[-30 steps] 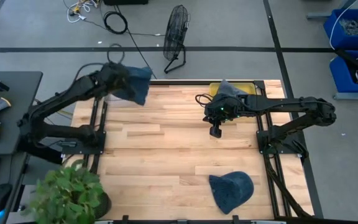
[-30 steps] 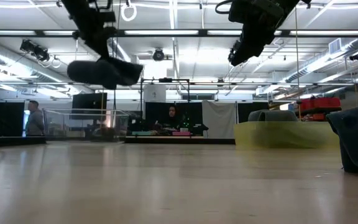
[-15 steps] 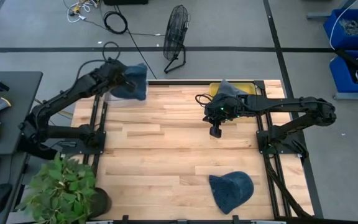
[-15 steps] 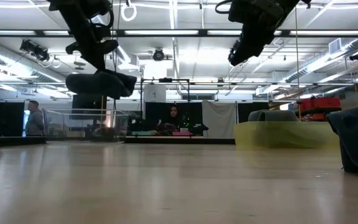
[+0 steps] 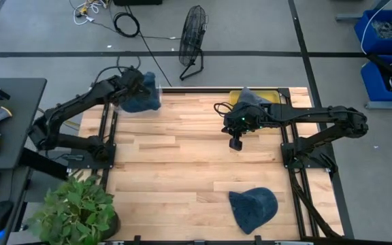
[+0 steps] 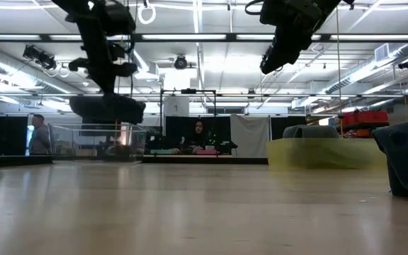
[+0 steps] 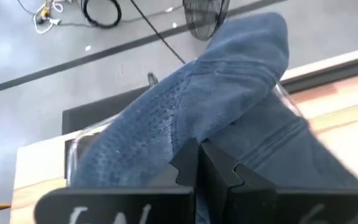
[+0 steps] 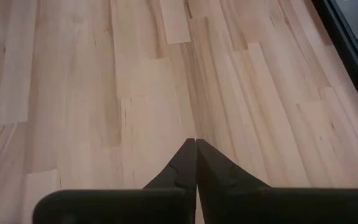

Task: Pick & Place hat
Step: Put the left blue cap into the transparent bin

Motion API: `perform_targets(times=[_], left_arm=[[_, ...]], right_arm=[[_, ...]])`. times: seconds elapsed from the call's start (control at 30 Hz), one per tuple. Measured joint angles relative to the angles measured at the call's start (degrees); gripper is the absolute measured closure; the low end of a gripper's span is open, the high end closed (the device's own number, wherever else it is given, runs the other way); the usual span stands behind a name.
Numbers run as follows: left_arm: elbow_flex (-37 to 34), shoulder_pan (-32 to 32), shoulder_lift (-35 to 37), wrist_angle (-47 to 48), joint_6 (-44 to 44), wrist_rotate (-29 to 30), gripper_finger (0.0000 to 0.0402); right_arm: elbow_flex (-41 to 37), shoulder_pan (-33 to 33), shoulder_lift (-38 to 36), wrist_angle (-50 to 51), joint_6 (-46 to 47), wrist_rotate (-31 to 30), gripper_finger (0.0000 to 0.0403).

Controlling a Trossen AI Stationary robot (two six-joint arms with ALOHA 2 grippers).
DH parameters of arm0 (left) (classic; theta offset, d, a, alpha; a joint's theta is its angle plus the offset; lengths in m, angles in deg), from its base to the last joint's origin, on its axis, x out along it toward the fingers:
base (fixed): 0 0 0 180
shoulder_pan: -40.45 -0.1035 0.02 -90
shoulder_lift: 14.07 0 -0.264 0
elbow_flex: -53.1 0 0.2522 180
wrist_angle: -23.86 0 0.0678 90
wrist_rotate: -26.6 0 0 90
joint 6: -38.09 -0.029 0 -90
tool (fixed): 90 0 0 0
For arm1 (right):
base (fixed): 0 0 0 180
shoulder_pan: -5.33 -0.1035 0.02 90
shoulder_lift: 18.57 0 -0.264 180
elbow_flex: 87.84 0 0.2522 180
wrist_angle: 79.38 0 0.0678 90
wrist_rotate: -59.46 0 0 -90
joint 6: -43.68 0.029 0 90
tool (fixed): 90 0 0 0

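A blue hat (image 5: 145, 97) hangs from my left gripper (image 5: 133, 87) at the table's far left corner, above a clear container (image 7: 73, 146). In the left wrist view that gripper (image 7: 199, 163) is shut on the hat's cloth (image 7: 229, 81). In the low view the hat (image 6: 108, 110) hangs just over the container (image 6: 66, 142). My right gripper (image 5: 236, 144) hovers shut over the table's middle right, holding nothing. A second blue hat (image 5: 252, 207) lies on the table near its near edge. My left gripper pinches a raised fold of the hat's cloth (image 7: 188, 134) between its two fingers, coming from above and pointing down. The hat is lifted clear of the table and hangs below the fingers. I cannot tell whether it touches the container.
A yellow bin (image 5: 267, 96) at the far right corner holds another dark hat (image 5: 250, 99). A potted plant (image 5: 73, 211) stands at the near left corner. The bare wood in the table's middle (image 8: 104, 93) is free. People sit in the room beyond (image 6: 198, 134).
My left gripper has moved toward the table's far edge and down, carrying the hat. The hat now hangs lower, just over the clear container.
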Motion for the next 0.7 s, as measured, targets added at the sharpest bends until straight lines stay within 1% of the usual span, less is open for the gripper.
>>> perform_targets(times=[0.07,0.2,0.43,0.5,0.63,0.7], left_arm=[[0.00,0.00,-2.45,-0.16,-0.24,0.72,0.0390],[0.00,-0.08,-5.74,-0.49,1.54,6.96,0.0389],[0.00,-0.09,-6.08,0.21,5.93,13.37,0.0389],[0.00,-0.09,-6.08,0.13,5.04,14.75,0.0389],[0.00,-0.09,-6.05,-0.04,0.15,18.36,0.0388],[0.00,-0.09,-6.05,-0.20,-0.04,18.60,0.0388]], right_arm=[[0.00,0.00,0.00,0.00,0.00,0.02,0.0396],[0.00,0.00,0.00,0.00,0.00,0.02,0.0396],[0.00,-0.02,0.00,0.02,0.00,0.02,0.0396],[0.00,0.00,0.00,0.02,0.00,0.02,0.0396],[0.00,-0.01,0.00,0.02,0.00,0.01,0.0396],[0.00,-0.02,0.00,0.01,0.01,0.02,0.0396]])
